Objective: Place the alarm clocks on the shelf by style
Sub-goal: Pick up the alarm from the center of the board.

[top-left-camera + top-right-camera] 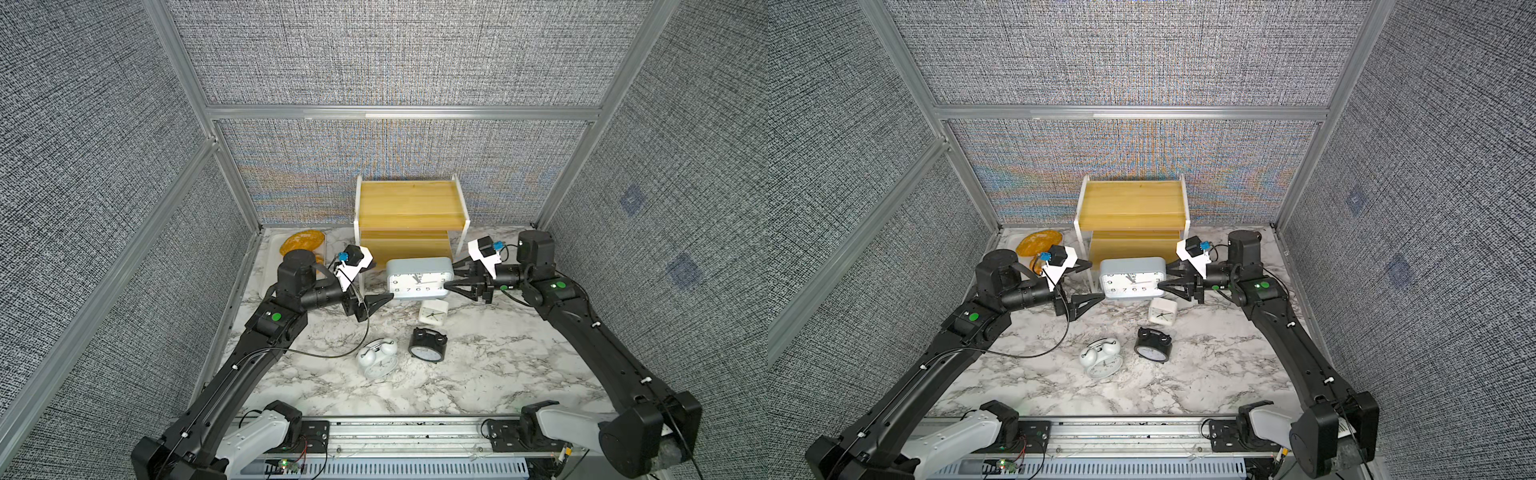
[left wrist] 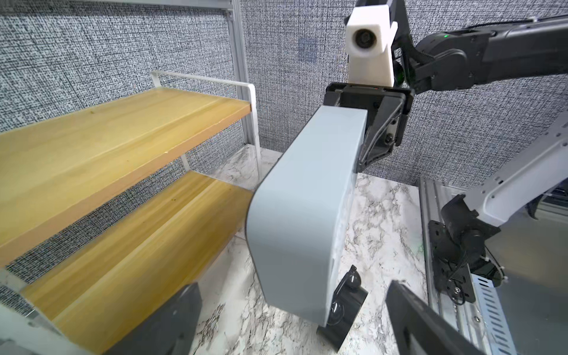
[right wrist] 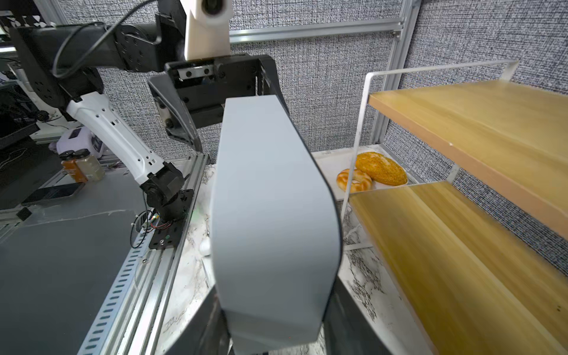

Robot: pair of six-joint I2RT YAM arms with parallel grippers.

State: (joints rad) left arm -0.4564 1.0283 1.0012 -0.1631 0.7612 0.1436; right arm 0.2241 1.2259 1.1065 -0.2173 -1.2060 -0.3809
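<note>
The grey-blue rectangular clock (image 1: 417, 278) (image 1: 1133, 277) (image 2: 301, 209) (image 3: 270, 215) hangs face forward just in front of the shelf (image 1: 409, 203) (image 1: 1129, 203) (image 2: 92, 138) (image 3: 476, 138). My right gripper (image 1: 451, 276) (image 1: 1163, 276) (image 3: 276, 322) is shut on its right end. My left gripper (image 1: 382, 280) (image 1: 1096, 280) (image 2: 292, 284) stands open at the clock's left end, jaws wide and clear of it. On the table nearer the front sit the small white square clock (image 1: 433, 311) (image 1: 1162, 311), the black twin-bell clock (image 1: 428, 344) (image 1: 1153, 344) (image 2: 344, 304) and the white twin-bell clock (image 1: 376, 357) (image 1: 1100, 358). Both shelf boards are bare.
A white tray (image 1: 266, 270) with bread (image 1: 301, 241) (image 3: 381, 169) lies at the back left beside the shelf. Grey fabric walls close in the back and both sides. A metal rail (image 1: 415, 432) runs along the front edge. Two small jars (image 3: 81, 167) stand off the table.
</note>
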